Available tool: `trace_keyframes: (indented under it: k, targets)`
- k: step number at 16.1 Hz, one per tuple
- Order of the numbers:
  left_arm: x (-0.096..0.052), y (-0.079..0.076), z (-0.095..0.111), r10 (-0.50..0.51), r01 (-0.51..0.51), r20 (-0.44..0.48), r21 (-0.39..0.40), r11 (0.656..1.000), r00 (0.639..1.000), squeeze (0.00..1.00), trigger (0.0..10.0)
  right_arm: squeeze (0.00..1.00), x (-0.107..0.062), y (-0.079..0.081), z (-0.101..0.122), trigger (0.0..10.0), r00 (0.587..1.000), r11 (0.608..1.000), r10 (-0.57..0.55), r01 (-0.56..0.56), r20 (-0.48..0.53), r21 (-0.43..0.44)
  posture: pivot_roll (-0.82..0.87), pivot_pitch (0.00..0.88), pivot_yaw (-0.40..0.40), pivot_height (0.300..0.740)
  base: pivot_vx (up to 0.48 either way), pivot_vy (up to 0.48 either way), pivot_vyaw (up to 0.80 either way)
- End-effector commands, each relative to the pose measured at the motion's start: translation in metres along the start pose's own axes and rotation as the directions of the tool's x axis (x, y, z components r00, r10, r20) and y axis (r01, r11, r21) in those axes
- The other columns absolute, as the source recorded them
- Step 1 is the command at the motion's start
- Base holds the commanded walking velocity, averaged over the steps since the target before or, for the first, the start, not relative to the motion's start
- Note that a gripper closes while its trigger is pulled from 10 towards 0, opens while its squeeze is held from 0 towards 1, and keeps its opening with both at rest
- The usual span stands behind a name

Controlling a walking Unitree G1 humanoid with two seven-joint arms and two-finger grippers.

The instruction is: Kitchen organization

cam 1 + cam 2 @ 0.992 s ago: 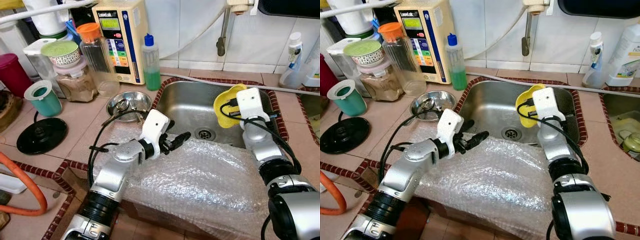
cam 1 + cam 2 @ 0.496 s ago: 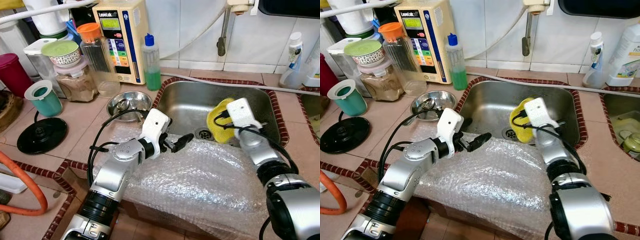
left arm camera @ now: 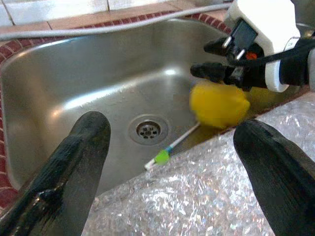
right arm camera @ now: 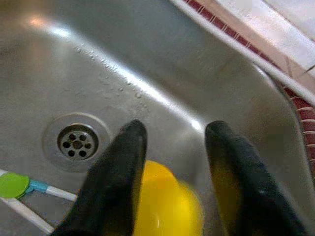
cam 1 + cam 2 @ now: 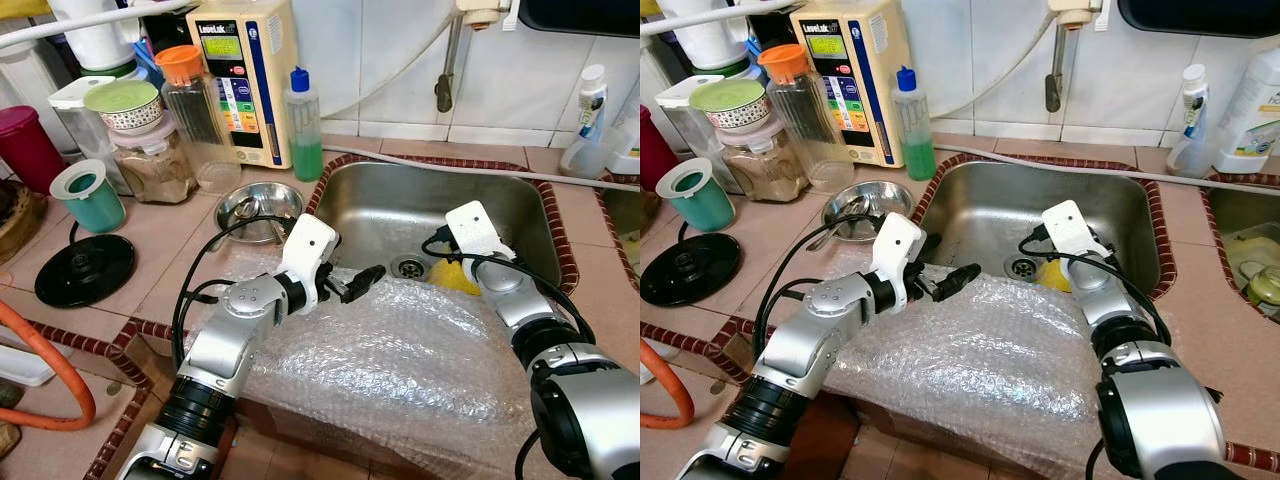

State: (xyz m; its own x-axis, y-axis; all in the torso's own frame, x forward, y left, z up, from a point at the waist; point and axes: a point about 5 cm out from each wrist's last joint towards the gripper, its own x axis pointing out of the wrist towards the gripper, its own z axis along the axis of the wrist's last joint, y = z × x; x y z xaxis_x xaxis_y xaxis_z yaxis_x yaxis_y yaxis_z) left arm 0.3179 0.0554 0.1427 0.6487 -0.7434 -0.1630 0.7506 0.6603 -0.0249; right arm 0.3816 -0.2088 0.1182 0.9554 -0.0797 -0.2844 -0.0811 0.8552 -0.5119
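Note:
A yellow cup-like thing lies low in the steel sink, right of the drain. It is blurred in the left wrist view and the right wrist view. My right gripper hangs just above it, open, its fingers apart and not clamping it. My left gripper hovers open over the bubble wrap at the sink's near edge, pointing at the basin. A thin stick with a green end lies by the drain.
Left of the sink stand a steel bowl, a green soap bottle, a cream appliance, jars, a teal cup and a black lid. The tap hangs over the basin. An orange hose curves at the lower left.
My right gripper came down and left into the sink with the yellow thing, then let it go; it now sits below the fingers. The left gripper barely moved.

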Motion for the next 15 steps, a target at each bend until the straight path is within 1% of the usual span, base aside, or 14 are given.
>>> trace_keyframes:
  k: [1, 3, 4, 5, 6, 7, 8, 9, 10, 11, 12, 13, 14, 15]
  targets:
    - [-0.002, 0.001, -0.001, -0.013, 0.013, -0.031, 0.023, 1.000, 0.999, 1.00, 10.0, 1.00, 0.001, 0.005, 0.001, 10.0, 0.999, 0.999, 0.034, -0.033, -0.013, 0.034, 0.04, 0.000, 0.114, 0.740, 0.000, 0.000, 0.00]
    - [-0.003, -0.001, -0.003, -0.037, 0.038, -0.047, 0.027, 0.999, 0.998, 1.00, 10.0, 1.00, 0.000, 0.007, -0.002, 10.0, 0.999, 0.998, 0.045, -0.044, -0.019, 0.050, 0.05, 0.000, 0.111, 0.740, 0.000, 0.000, 0.00]
    - [-0.004, 0.000, 0.000, -0.037, 0.039, -0.045, 0.044, 0.998, 0.998, 1.00, 10.0, 1.00, 0.000, 0.007, 0.000, 10.0, 0.998, 0.995, 0.057, -0.056, -0.007, 0.084, 0.04, 0.000, 0.112, 0.740, 0.000, 0.000, 0.00]
    - [-0.004, 0.002, 0.002, -0.025, 0.026, -0.034, 0.040, 0.999, 0.999, 1.00, 10.0, 1.00, 0.000, 0.007, 0.002, 10.0, 0.998, 0.994, 0.062, -0.062, 0.007, 0.086, 0.04, 0.000, 0.112, 0.740, 0.000, 0.000, 0.00]
    - [-0.003, 0.017, 0.008, 0.089, -0.089, 0.004, 0.057, 0.994, 0.996, 1.00, 10.0, 1.00, 0.001, 0.004, 0.012, 10.0, 0.997, 0.994, 0.046, -0.051, 0.060, 0.097, 0.04, 0.000, 0.109, 0.740, 0.000, 0.000, 0.00]
    - [-0.003, 0.023, 0.011, 0.139, -0.140, 0.021, 0.058, 0.988, 0.990, 1.00, 10.0, 1.00, 0.001, 0.004, 0.015, 10.0, 0.996, 0.994, 0.044, -0.051, 0.076, 0.093, 0.04, 0.000, 0.112, 0.740, 0.000, 0.000, 0.00]
    - [-0.005, 0.035, 0.019, 0.240, -0.244, 0.062, 0.053, 0.968, 0.969, 1.00, 10.0, 1.00, 0.001, 0.008, 0.021, 10.0, 0.992, 0.994, 0.055, -0.065, 0.109, 0.087, 0.04, 0.000, 0.114, 0.740, 0.000, 0.000, 0.00]
    - [-0.008, 0.047, 0.025, 0.324, -0.328, 0.096, 0.027, 0.944, 0.941, 1.00, 10.0, 1.00, 0.000, 0.011, 0.029, 10.0, 0.983, 0.988, 0.051, -0.075, 0.174, 0.134, 0.04, 0.000, 0.114, 0.740, 0.000, 0.000, 0.00]
    - [-0.014, 0.059, 0.030, 0.398, -0.401, 0.121, -0.002, 0.916, 0.909, 1.00, 10.0, 1.00, -0.001, 0.014, 0.035, 10.0, 0.976, 0.979, 0.044, -0.084, 0.213, 0.186, 0.05, 0.000, 0.116, 0.740, 0.000, 0.000, 0.00]
    - [-0.021, 0.069, 0.033, 0.468, -0.470, 0.139, -0.022, 0.882, 0.872, 1.00, 10.0, 1.00, -0.003, 0.020, 0.041, 10.0, 0.966, 0.966, 0.058, -0.118, 0.252, 0.230, 0.05, 0.000, 0.118, 0.740, 0.000, 0.000, 0.00]
    - [-0.028, 0.079, 0.033, 0.532, -0.530, 0.146, -0.055, 0.846, 0.834, 1.00, 10.0, 1.00, -0.007, 0.029, 0.048, 10.0, 0.952, 0.951, 0.089, -0.168, 0.294, 0.258, 0.05, 0.000, 0.119, 0.740, 0.000, 0.000, 0.00]
    - [-0.033, 0.085, 0.033, 0.573, -0.568, 0.143, -0.080, 0.819, 0.807, 1.00, 10.0, 1.00, -0.011, 0.035, 0.055, 10.0, 0.931, 0.937, 0.121, -0.222, 0.344, 0.270, 0.05, 0.000, 0.120, 0.740, 0.000, 0.000, 0.00]
    - [-0.038, 0.090, 0.033, 0.604, -0.599, 0.148, -0.087, 0.796, 0.783, 1.00, 10.0, 1.00, -0.016, 0.041, 0.062, 10.0, 0.905, 0.920, 0.158, -0.280, 0.395, 0.274, 0.05, 0.000, 0.117, 0.740, 0.000, 0.000, 0.00]
    - [-0.042, 0.096, 0.033, 0.643, -0.636, 0.155, -0.101, 0.765, 0.750, 1.00, 10.0, 1.00, -0.023, 0.047, 0.068, 10.0, 0.875, 0.910, 0.199, -0.333, 0.440, 0.249, 0.04, 0.000, 0.120, 0.740, 0.000, 0.000, 0.00]
